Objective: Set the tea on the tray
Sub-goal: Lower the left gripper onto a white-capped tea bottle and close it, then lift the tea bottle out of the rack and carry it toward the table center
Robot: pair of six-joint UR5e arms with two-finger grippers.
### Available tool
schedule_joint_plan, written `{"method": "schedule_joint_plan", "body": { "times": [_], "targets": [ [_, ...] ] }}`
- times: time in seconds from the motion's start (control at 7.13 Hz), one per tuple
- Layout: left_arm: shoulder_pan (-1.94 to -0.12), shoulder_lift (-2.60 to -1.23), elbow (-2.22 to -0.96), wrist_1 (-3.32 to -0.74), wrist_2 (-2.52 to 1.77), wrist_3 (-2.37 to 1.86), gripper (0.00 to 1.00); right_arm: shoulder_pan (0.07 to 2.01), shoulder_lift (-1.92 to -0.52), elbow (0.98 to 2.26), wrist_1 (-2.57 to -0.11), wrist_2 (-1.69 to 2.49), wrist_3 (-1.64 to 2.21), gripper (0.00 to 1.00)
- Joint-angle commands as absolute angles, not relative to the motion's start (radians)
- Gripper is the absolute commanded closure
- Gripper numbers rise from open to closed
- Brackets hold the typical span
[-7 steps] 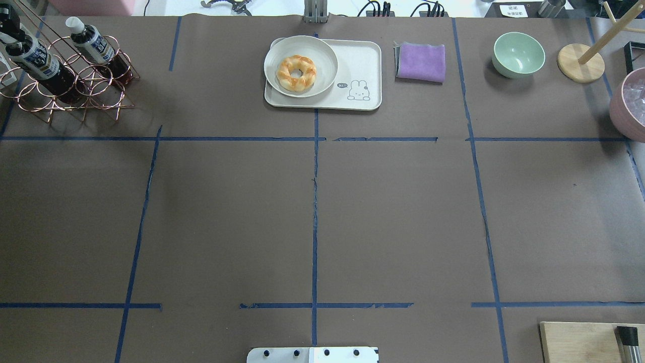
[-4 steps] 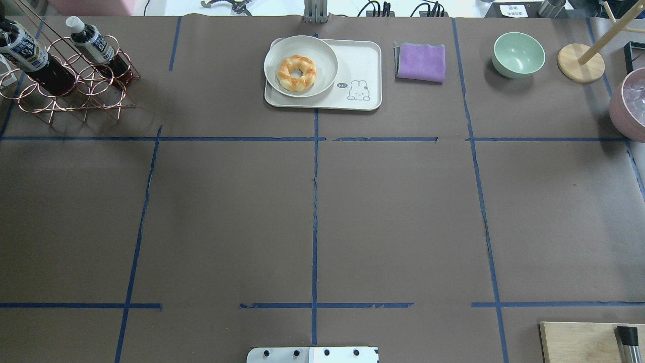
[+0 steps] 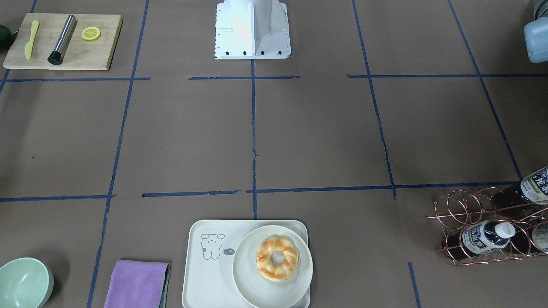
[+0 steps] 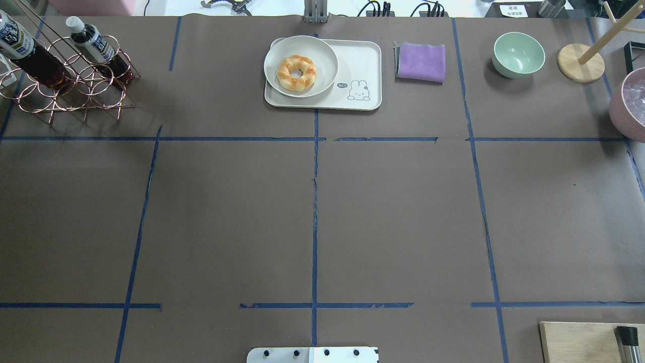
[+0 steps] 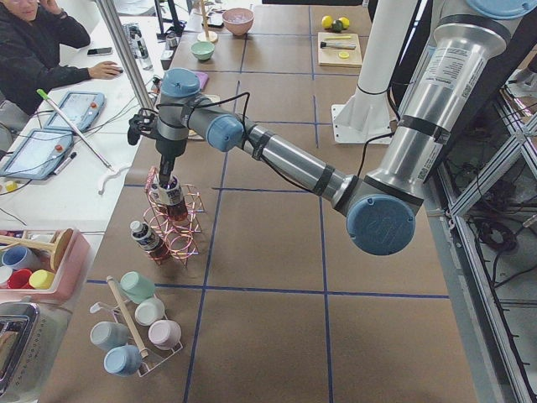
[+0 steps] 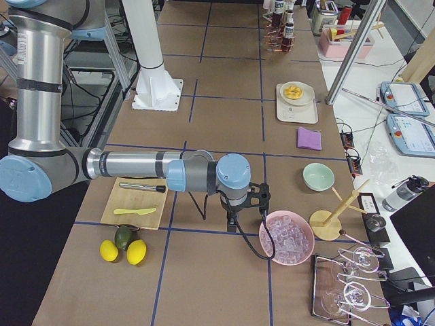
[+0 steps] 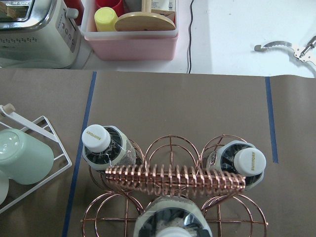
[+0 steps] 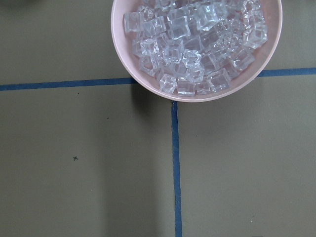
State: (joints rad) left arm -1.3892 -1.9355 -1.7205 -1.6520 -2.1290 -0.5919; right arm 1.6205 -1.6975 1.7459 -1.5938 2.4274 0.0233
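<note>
The cream tray (image 4: 360,65) with the cartoon animal lies at the table's far middle and also shows in the front view (image 3: 205,278). A white plate (image 4: 322,55) with a doughnut (image 4: 297,73) covers its left half. A copper wire rack (image 4: 85,96) at the far left holds the tea bottles. One tea bottle (image 4: 27,58) stands raised and tilted in the rack, held in my left gripper (image 5: 166,172), which is lifting it. That bottle fills the bottom of the left wrist view (image 7: 173,222). My right gripper (image 6: 233,211) hovers beside the pink ice bowl (image 6: 285,238); it is open and empty.
Two more tea bottles (image 7: 106,148) (image 7: 242,165) sit in the rack. A purple cloth (image 4: 421,61), green bowl (image 4: 518,54) and wooden stand (image 4: 580,63) lie right of the tray. A wooden board (image 3: 62,40) is near the robot's right. A mug rack (image 5: 134,332) stands left of the bottles.
The leftmost tea bottle in the rack has shifted up and toward the overhead view's left edge, rising partly out of its ring. Nothing else has moved.
</note>
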Motion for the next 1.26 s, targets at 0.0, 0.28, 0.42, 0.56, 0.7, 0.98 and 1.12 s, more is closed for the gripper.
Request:
{"method": "schedule_joint_plan", "body": {
  "times": [0.0,0.28,0.42,0.56,0.7,0.98,1.12],
  "targets": [
    [-1.390,-1.928,-1.843,-1.531,-2.129,-0.592,1.00,1.621,-1.698,1.743,-1.594,2.430,0.025,0.00],
    [-1.384,-1.933,-1.966,-1.397,-2.193,-0.595,1.00,1.620,-1.697,1.747,-1.592,2.428,0.028,0.00],
    [-1.372,-1.936,-1.992,-1.382,-2.209,-0.604,1.00,1.620,-1.691,1.747,-1.591,2.425,0.028,0.00],
    [-1.302,-1.945,-2.015,-1.382,-2.206,-0.688,1.00,1.620,-1.683,1.749,-1.591,2.427,0.028,0.00],
    [-1.219,-1.974,-2.051,-1.381,-2.195,-0.772,1.00,1.620,-1.677,1.752,-1.591,2.427,0.029,0.00],
    [-1.055,-2.035,-2.080,-1.376,-2.078,-0.913,1.00,1.620,-1.677,1.763,-1.592,2.424,0.029,0.00],
    [-0.945,-2.072,-2.080,-1.359,-2.007,-1.001,1.00,1.620,-1.675,1.763,-1.592,2.428,0.029,0.00]
  ]
}}
